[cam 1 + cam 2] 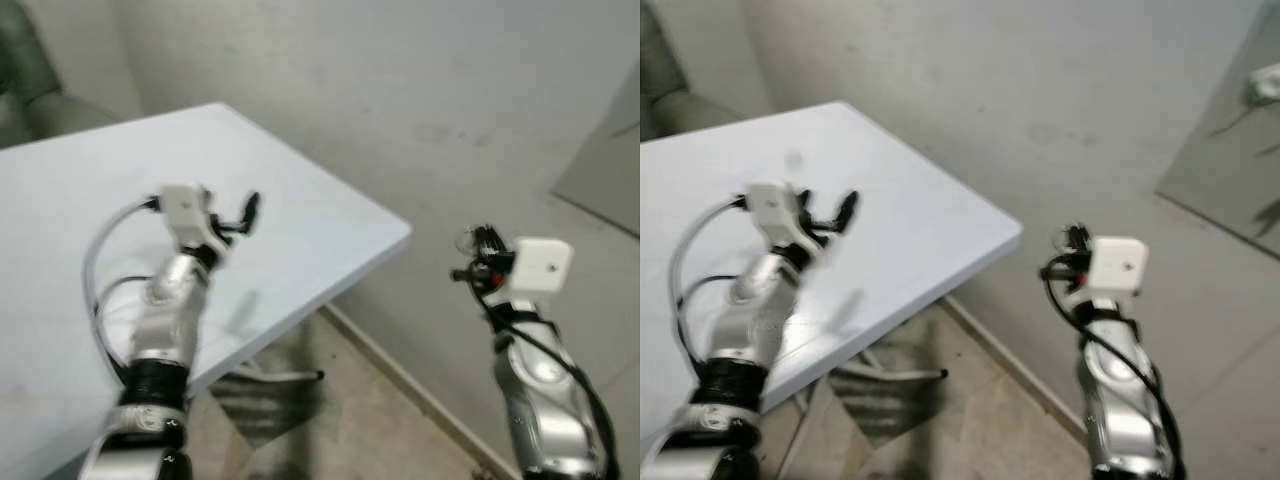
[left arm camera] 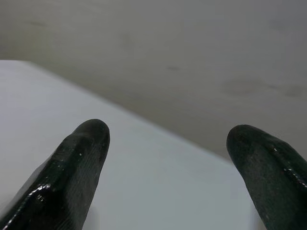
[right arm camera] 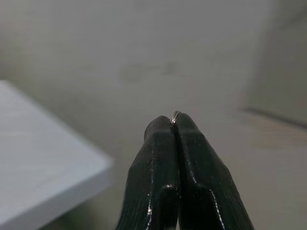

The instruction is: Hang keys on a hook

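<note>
- The right gripper has its jaws pressed together on a thin metal key ring, a sliver of which peeks out at the very fingertips.
- In the head views that gripper is raised beyond the counter's near right corner, over the floor and facing the wall; a faint ring shape blurs beside it.
- The left gripper is held above the pale counter, inside its right edge, jaws spread wide with nothing between.
- The left wrist view shows its two fingertips well apart over the counter's far edge.
</note>
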You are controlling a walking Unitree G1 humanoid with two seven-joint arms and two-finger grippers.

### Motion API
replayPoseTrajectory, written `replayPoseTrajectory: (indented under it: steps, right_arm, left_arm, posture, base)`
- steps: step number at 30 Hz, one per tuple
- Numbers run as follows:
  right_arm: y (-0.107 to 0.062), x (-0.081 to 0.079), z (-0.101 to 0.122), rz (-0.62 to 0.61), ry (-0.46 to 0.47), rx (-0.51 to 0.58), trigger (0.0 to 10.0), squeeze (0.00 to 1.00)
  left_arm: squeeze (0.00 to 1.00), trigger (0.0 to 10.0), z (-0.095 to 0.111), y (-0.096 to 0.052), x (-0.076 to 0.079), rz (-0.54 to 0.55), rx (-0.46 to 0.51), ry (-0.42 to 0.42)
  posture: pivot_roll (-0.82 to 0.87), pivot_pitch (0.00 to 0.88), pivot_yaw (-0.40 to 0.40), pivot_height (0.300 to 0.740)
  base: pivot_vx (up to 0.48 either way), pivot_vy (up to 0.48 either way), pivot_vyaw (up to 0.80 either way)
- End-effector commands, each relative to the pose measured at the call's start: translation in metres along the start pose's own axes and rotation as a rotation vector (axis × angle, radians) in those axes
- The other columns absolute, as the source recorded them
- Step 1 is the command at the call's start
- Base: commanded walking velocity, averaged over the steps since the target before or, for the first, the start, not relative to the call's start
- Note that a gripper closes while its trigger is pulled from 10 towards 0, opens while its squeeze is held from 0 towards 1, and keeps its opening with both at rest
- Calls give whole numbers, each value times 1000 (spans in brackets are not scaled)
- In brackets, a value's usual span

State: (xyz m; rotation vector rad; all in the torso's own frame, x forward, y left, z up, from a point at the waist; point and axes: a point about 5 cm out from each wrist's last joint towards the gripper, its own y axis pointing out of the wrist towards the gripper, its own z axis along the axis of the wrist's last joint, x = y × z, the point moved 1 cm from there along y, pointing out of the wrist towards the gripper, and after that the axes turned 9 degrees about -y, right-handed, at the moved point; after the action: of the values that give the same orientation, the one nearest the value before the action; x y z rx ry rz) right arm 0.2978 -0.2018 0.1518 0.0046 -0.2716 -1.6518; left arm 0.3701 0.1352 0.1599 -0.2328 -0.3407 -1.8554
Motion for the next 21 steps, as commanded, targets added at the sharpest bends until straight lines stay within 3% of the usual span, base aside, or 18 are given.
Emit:
replayPoseTrajectory:
  steps: [1,17,21]
  right_arm:
    - [2,-7,6,21,18,22,10000,0]
    - [3,-8,7,28,14,21,10000,0]
    - [3,-9,8,37,9,33,10000,0]
  left_arm:
    - [0,10000,11,-1,-9,24,23,28]
    - [0,10000,12,0,-8,21,24,35]
    - [0,10000,12,0,0,-29,23,79]
  posture:
    - [-37,35,-41,740]
    - [-35,34,-42,740]
    - [-33,38,-46,736]
  base:
    - [315,0,-650]
    - [299,0,-620]
    - [205,0,-355]
